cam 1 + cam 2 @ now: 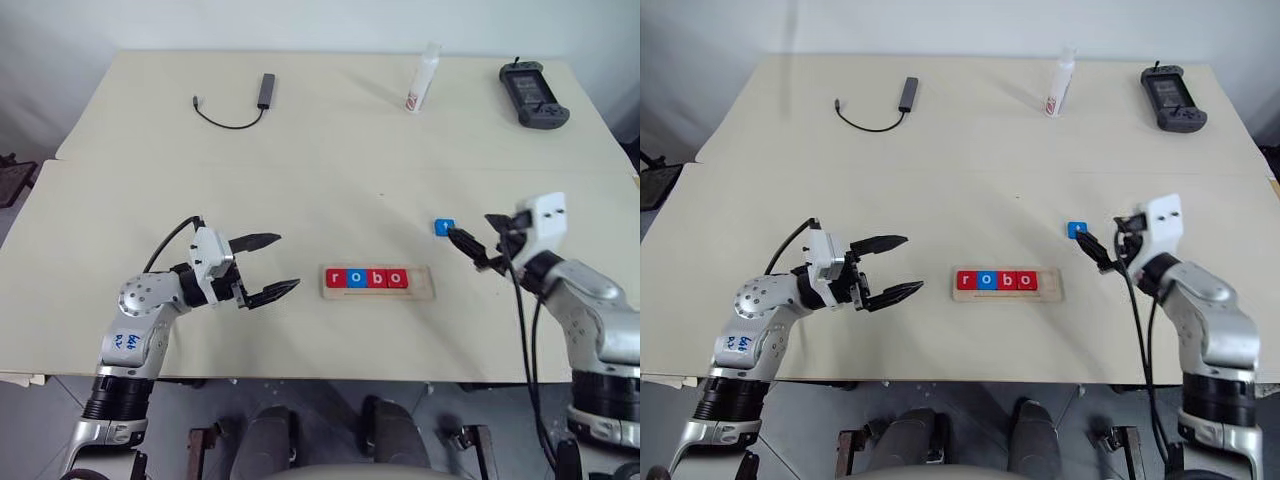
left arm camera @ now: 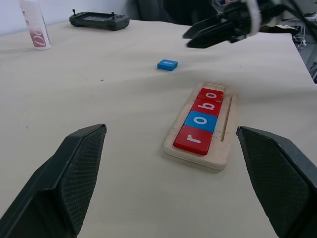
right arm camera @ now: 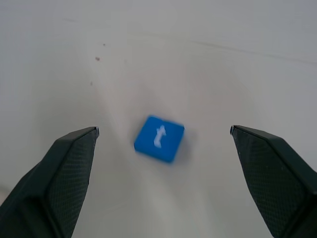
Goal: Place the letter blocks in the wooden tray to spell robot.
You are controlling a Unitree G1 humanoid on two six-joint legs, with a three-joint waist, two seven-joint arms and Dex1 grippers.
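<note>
Already four letter blocks sit side by side in the wooden tray (image 1: 378,293), near the front middle of the tabletop (image 1: 330,150): a red r (image 1: 335,279), a blue o (image 1: 356,279), a red b (image 1: 377,279) and a red o (image 1: 397,279), reading "robo" from left to right. The tray's right end, just past the last red block, holds nothing.

The fifth block, the blue t (image 1: 444,227), lies flat on the tabletop to the right of the tray and a little farther back, apart from it. In the right wrist view it lies between the two fingers and ahead of them, touched by neither, turned a little askew.

The right end effector (image 1: 468,247) hangs just to the right of the blue t, on its near side, pointing toward it, its fingers spread wide and holding nothing. The left end effector (image 1: 265,268) hangs to the left of the tray, near it but apart, pointing right toward it, its fingers also spread wide with nothing between them.

Along the far edge of the tabletop lie a dark cable with an adapter (image 1: 266,90) at the left, a white bottle (image 1: 423,78) right of the middle, and a black handheld controller (image 1: 533,95) at the far right corner.
</note>
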